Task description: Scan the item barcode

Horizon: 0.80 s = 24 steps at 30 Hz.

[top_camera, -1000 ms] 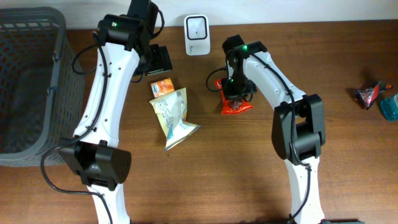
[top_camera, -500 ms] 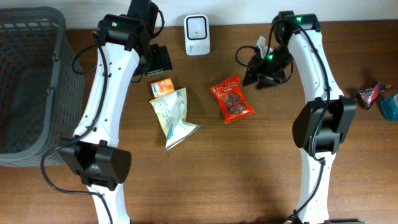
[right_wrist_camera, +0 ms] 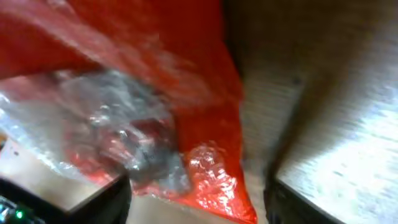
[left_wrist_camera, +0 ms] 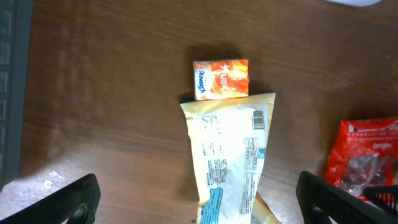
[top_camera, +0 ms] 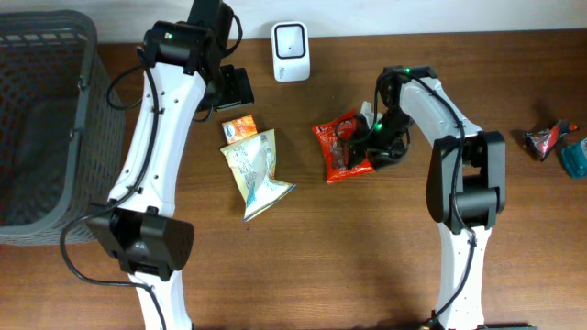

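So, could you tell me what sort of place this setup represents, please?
Probably a mock shop checkout on a wooden table: a white barcode scanner at the back edge, snack packets laid out in front of it, and a grey basket at the left.

red packet point(right_wrist_camera: 124, 93) blurred, basket point(top_camera: 46, 18) cut off

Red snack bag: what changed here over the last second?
The right gripper let go of the red snack bag, swung off to the back right, then came back to the bag's right edge, jaws apart. The bag now lies flatter. Left arm, pale pouch, orange packet and scanner stayed put.
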Each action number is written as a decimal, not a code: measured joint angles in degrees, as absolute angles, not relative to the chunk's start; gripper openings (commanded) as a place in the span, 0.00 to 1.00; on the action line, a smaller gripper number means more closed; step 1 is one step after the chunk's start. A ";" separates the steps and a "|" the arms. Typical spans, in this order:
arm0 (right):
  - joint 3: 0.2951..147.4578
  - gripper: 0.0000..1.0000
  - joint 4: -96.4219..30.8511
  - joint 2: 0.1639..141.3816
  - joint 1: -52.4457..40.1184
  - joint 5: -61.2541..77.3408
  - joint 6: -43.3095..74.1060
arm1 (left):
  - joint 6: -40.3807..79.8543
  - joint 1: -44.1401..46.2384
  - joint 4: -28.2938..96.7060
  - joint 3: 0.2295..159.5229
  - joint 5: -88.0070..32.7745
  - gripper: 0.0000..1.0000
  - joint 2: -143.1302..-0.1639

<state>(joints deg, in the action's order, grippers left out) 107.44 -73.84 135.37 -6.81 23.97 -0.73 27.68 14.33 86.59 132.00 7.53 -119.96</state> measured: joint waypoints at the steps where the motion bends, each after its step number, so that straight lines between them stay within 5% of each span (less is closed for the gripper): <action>1: 107.28 0.12 -72.60 135.37 -6.81 24.97 -0.71 | 27.70 14.33 86.56 132.00 7.55 0.99 -119.96; 2: 107.07 0.04 -71.83 135.37 -6.81 25.67 -1.02 | 27.68 14.33 86.61 132.00 7.53 0.99 -119.96; 10: 116.25 0.04 -77.76 135.74 -5.10 26.52 -0.19 | 27.68 14.33 86.61 132.00 7.53 0.99 -119.96; 16: 142.17 0.04 -92.03 134.58 -7.64 -3.25 6.83 | 27.70 14.33 86.59 132.00 7.53 0.99 -119.96; 21: 142.74 0.04 -93.93 133.56 -20.80 -28.27 16.93 | 27.68 14.33 86.59 132.00 7.53 0.99 -119.96; 24: 137.14 0.33 -90.70 133.71 -26.26 -31.27 19.35 | 27.68 14.33 86.59 132.00 7.53 0.99 -119.96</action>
